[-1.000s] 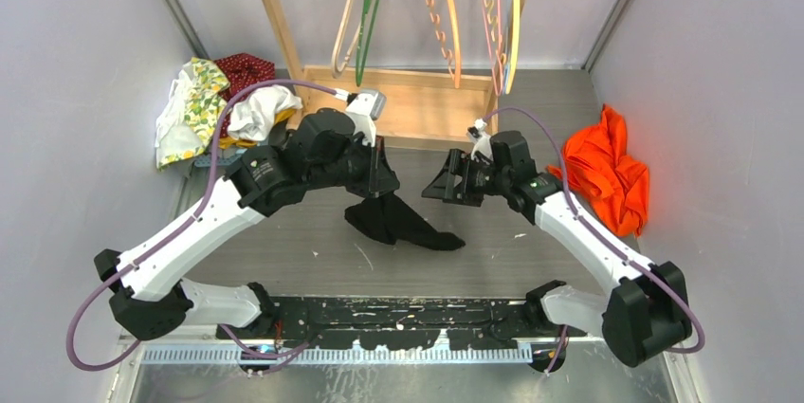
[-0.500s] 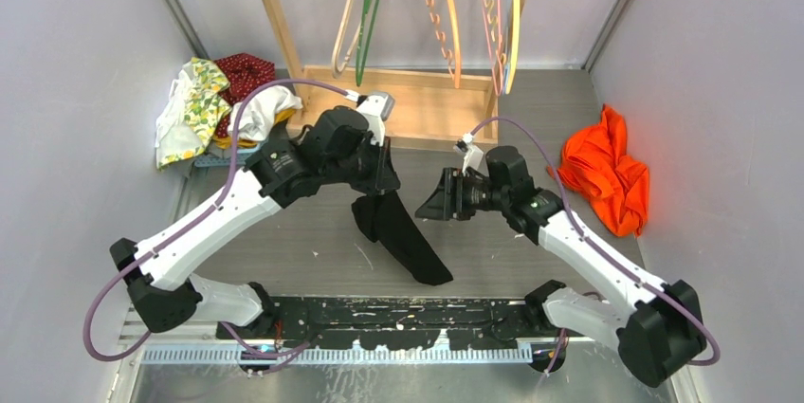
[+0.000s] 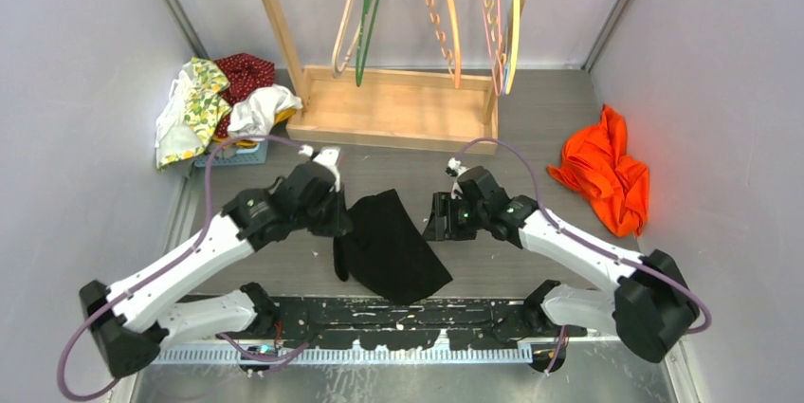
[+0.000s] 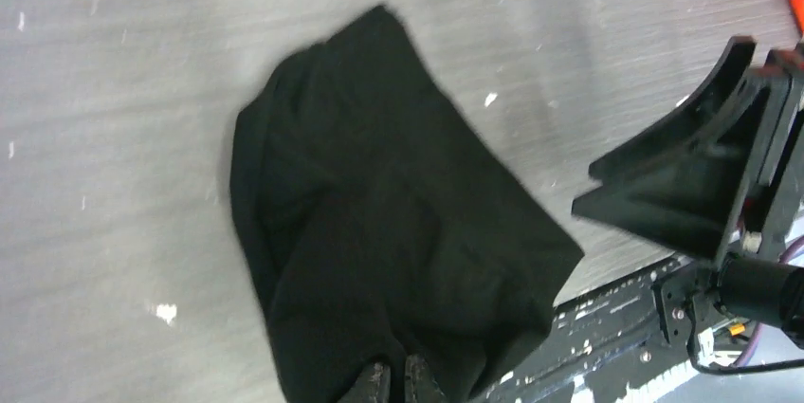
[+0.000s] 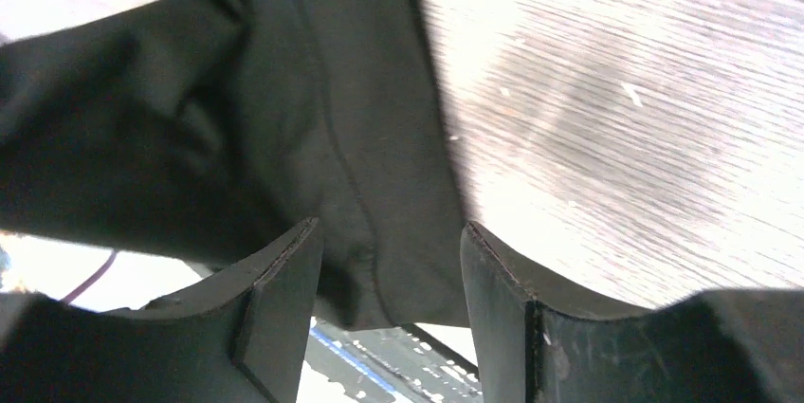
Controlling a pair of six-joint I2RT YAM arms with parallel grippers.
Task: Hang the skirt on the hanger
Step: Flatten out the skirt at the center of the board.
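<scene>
While pinched at one edge in closed left jaws, drapes limp, light, floppy. Grip skirt (image 3: 391, 244) by the edge lying between wide-set right jaws.

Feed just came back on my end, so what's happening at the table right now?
The left gripper is shut on one edge of the black skirt, which spreads over the table. The right gripper, jaws open, sits at the skirt's other side without gripping it. The hangers hang on the wooden rack at the back; none carries the skirt.
</scene>
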